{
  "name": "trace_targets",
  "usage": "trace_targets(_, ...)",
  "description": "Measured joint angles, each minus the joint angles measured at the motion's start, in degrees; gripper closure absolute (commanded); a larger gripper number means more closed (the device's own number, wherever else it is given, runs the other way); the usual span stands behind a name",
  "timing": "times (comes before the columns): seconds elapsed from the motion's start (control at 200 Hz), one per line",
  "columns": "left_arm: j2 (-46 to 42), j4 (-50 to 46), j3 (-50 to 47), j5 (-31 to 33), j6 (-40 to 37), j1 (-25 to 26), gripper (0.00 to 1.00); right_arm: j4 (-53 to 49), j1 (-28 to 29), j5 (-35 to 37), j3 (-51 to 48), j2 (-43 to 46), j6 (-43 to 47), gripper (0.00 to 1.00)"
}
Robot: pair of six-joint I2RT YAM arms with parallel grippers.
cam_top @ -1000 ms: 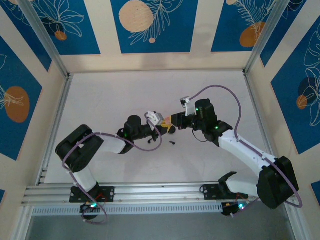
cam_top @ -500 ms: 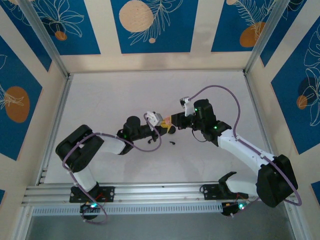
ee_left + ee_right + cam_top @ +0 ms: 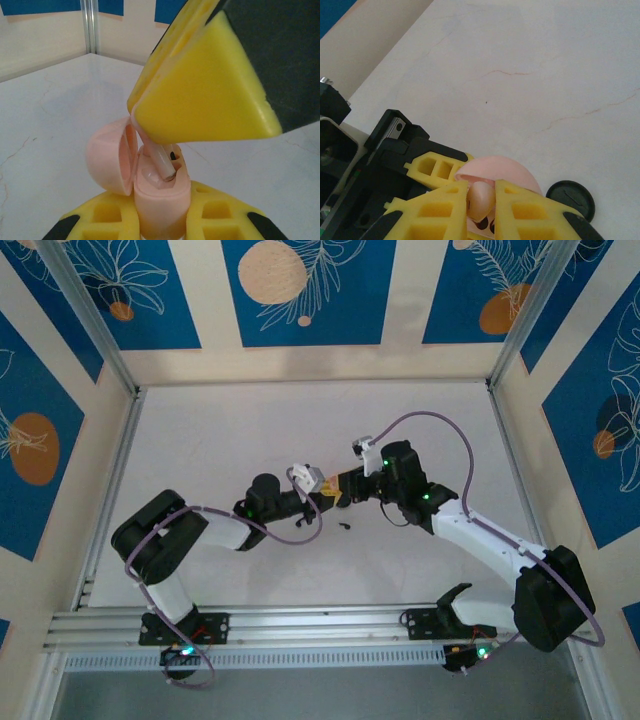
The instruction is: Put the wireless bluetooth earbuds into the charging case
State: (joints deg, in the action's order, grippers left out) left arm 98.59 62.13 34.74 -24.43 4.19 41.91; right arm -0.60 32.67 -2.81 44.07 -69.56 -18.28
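Ana: Right arm has come a little toward the left of the overhead frame in the last second, so the right fingers point(image 3: 200, 95) now sit over the left ones at frame centre. Anything else shifted?

Ben: No. The small black earbud point(image 3: 345, 527) lies on the desk point(image 3: 250, 430) just below where the two arms meet. It's in the same spot as before, touching neither arm.

Ana: And the charging case?

Ben: Lower centre of the left wrist view. The pink charging case point(image 3: 160, 200) stands upright, pinched between the left fingers point(image 3: 107, 220). Its lid point(image 3: 107, 160) is swung open to the left.

Ana: What are the right fingers doing?

Ben: They're pressed onto a pale pink piece point(image 3: 161, 161), stem-shaped and slanting down from the upper left. Its tip is inside the case's open mouth. A dark spot sits just beside it in the case, and I can't tell what that is.

Ana: Right wrist view?

Ben: The same pale piece shows between the yellow fingers at bottom centre, with the lid's dome behind it. A black puck point(image 3: 570, 200) lies flat on the desk at lower right, near the case.
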Motion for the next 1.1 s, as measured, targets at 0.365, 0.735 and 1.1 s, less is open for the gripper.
trace_targets(0.365,-0.04,-0.11,-0.63,0.02,-0.02,0.0,0.95,-0.96,1.9,3.26,0.0,0.0,3.65,0.84)
trace_targets(0.735,-0.37,-1.44,-0.92,0.02,-0.22,0.02,0.96,-2.89,2.93,6.1,0.42,0.02,5.95,0.83)
trace_targets(1.1,-1.51,-2.12,-0.94,0.48,-0.7,0.02,0.96,-3.96,4.48,8.2,1.68,0.13,8.07,0.83)
